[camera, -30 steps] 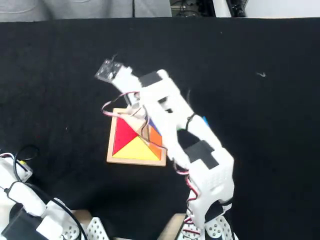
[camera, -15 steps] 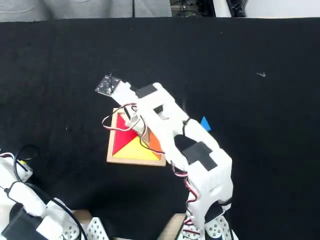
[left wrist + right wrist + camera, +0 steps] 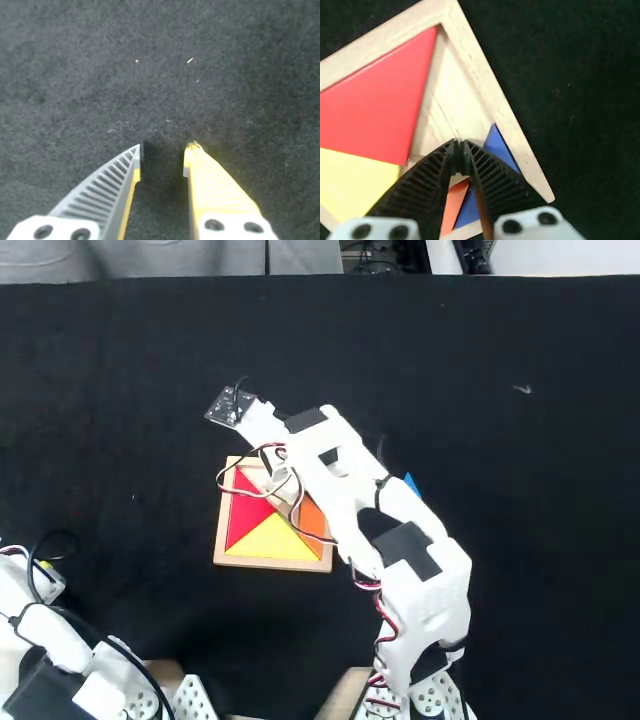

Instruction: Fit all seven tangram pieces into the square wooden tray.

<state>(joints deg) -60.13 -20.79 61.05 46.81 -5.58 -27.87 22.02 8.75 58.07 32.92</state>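
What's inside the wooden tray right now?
The tray holds a red triangle, a yellow triangle, an orange piece and a blue piece, with bare wood between. The right gripper, fingers shut, covers where orange and blue meet, so their shapes are unclear.

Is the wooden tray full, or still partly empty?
Partly empty: in the right wrist view, bare wood of the tray shows between the red triangle and the blue piece.

The tray [image 3: 493,100] is pale wood with visible grain; the red piece [image 3: 245,512] at its 9 o'clock and the yellow piece [image 3: 272,540] at 6 o'clock look smooth and matt. The table [image 3: 150,60] wears black cloth — fuzzy, felt-like, lint-flecked — and the right gripper [image 3: 461,146] is ribbed, matt black plastic.
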